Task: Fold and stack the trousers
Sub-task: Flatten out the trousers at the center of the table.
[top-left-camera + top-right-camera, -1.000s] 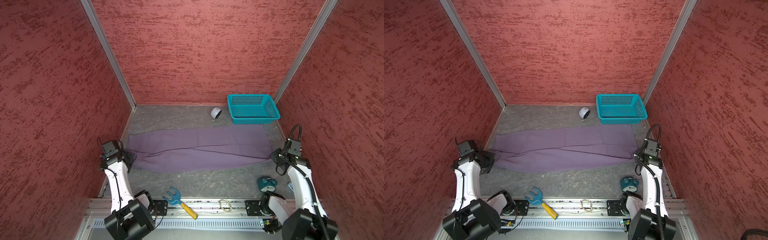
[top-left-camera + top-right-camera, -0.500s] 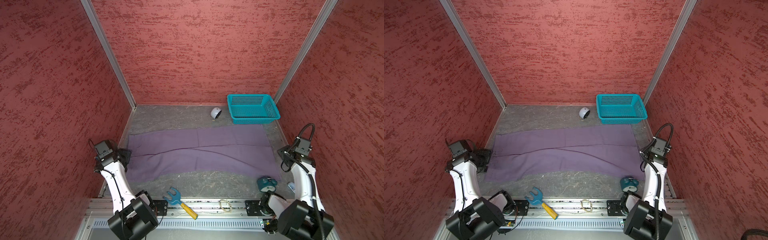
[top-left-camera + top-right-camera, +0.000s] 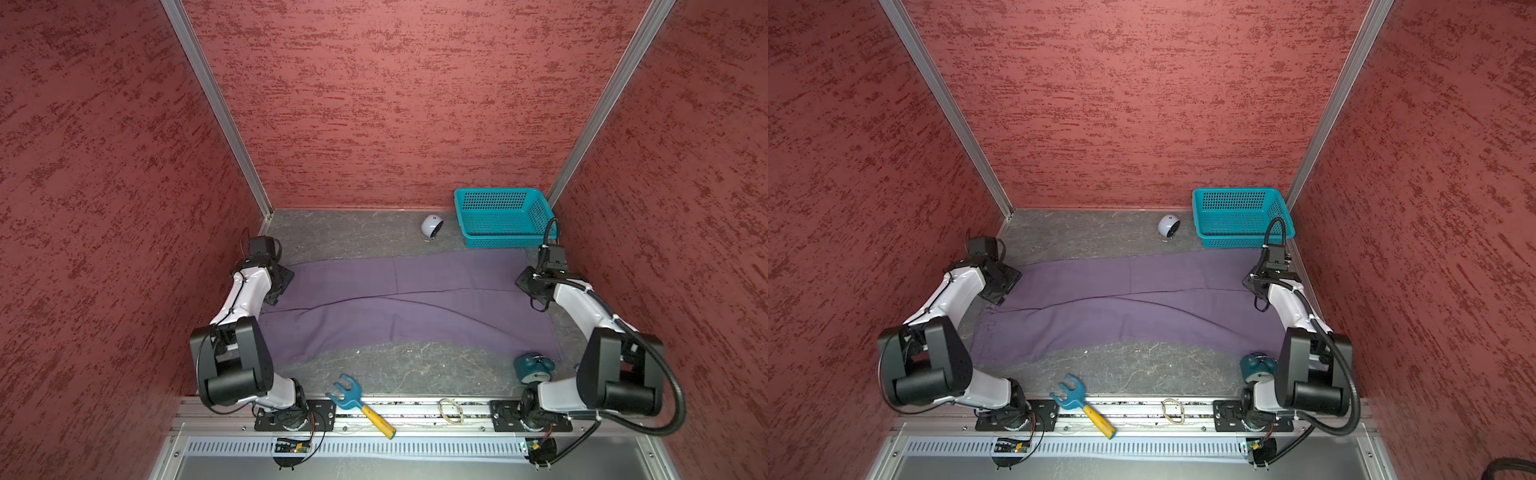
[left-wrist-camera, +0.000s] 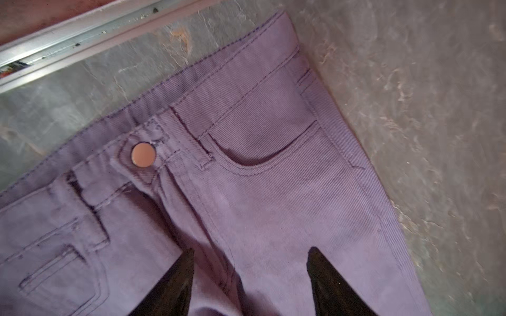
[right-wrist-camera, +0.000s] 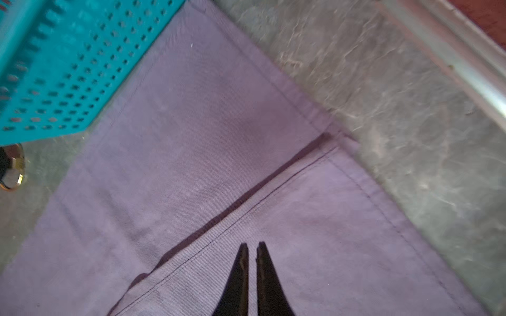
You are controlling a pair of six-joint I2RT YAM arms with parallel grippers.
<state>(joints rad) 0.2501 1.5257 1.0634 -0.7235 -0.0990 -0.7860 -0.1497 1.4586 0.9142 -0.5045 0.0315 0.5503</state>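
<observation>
So the muted purple cloth trousers (image 3: 415, 303) were lying flat and unfolded across the grey bench (image 3: 395, 370), reaching pretty much from its left edge to its right edge. The waistband end was at the left edge, and the left wrist view showed the copper button (image 4: 143, 155) and a front pocket close up. The two leg hems were over at the right edge, with the near leg lapping slightly over the far one.

The left end effector (image 4: 252, 249) was hanging over the waist area just below the button with its fingers (image 4: 328, 279) well apart. There was only flat cloth between them, nothing gripped. The right end effector (image 5: 253, 243) was over the near leg close to the hems, fingers drawn almost together with just a sliver of a gap. As far as I could see it wasn't pinching any cloth.

Other stuff around:
- A teal perforated plastic basket (image 3: 498, 241) sat in the far right corner, with the far leg's hem right beside it.
- A small white ball-shaped gadget (image 3: 431, 226) was by the far edge, next to the basket.
- A round teal object (image 3: 534, 368) was near the front right corner, just beside the near leg's hem.
- A blue toy fork with a yellow handle (image 3: 357, 405) lay at the front edge.
</observation>
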